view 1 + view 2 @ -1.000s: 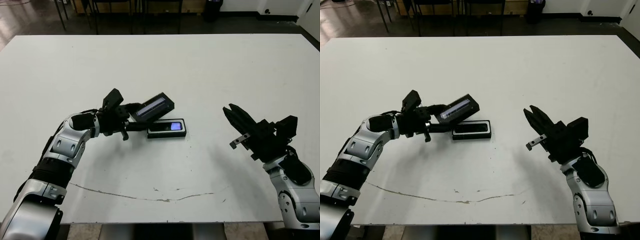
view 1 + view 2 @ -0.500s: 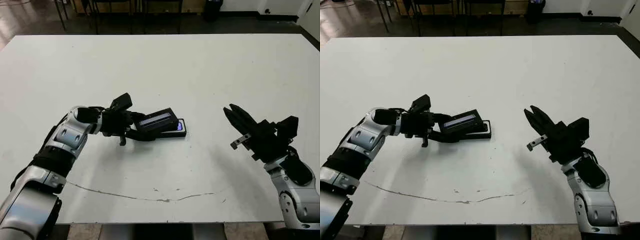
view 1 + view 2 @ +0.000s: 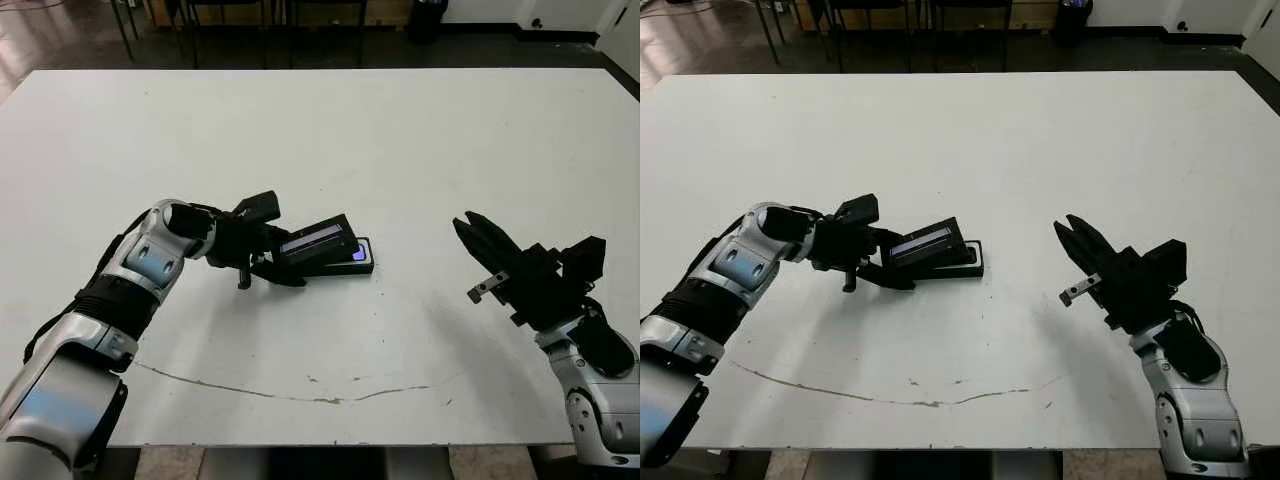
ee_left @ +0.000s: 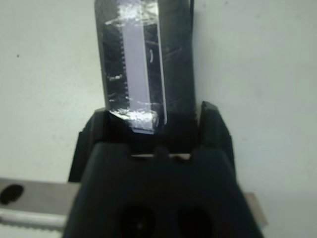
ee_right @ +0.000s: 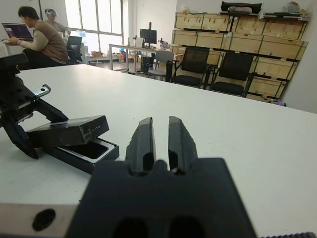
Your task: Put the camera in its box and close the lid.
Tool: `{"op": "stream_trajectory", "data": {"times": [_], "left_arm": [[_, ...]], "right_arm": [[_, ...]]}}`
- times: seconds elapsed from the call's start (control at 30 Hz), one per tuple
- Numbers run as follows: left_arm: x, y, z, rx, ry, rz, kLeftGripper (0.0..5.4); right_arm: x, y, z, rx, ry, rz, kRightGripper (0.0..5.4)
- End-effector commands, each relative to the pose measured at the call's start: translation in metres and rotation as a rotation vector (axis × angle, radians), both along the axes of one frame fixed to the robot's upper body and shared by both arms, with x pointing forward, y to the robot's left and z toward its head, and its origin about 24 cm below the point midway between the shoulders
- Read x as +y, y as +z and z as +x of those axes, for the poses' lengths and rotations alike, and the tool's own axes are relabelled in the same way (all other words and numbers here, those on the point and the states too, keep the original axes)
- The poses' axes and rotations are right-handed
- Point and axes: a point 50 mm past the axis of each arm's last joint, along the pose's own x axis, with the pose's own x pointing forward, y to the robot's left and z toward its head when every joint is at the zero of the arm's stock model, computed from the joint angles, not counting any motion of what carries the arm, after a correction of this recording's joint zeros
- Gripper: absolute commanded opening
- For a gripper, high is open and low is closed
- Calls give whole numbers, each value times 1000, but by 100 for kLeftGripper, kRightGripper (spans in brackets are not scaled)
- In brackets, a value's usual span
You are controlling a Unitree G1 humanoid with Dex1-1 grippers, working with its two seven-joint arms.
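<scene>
My left gripper (image 3: 274,256) is shut on one end of the lid (image 3: 318,240), a black cover with a glossy strip on top. The lid hangs tilted over the box (image 3: 367,267), hiding most of it. The camera lies in the box; only its glowing blue screen (image 3: 358,254) shows past the lid's raised end. The left wrist view shows the lid (image 4: 143,64) clamped between both fingers. The right wrist view shows the lid (image 5: 69,130) slanting above the box (image 5: 94,151). My right gripper (image 3: 478,249) hovers shut, well to the right of the box, holding nothing.
A thin dark crack line (image 3: 280,392) runs across the white table near its front edge. Chairs and wooden crates (image 5: 233,39) stand beyond the table. A person (image 5: 42,42) sits at a laptop far off.
My left gripper has moved right and down with the lid, from held high and tilted beside the box to lying low over it. The right arm has barely shifted.
</scene>
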Motion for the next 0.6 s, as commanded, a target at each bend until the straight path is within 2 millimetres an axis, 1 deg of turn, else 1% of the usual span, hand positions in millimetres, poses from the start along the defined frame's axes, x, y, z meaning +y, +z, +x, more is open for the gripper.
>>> {"op": "stream_trajectory", "data": {"times": [0.03, 0.33, 0.6], "left_arm": [[1, -5, 0, -23, -19, 82, 142], [-2, -4, 1, -57, -70, 158, 142], [-4, -2, 4, -135, -122, 226, 140]], "right_arm": [[-4, -3, -2, 40, -14, -14, 0], [-3, -3, -3, 54, -16, -8, 0], [-4, -3, -4, 59, -5, -3, 0]]}}
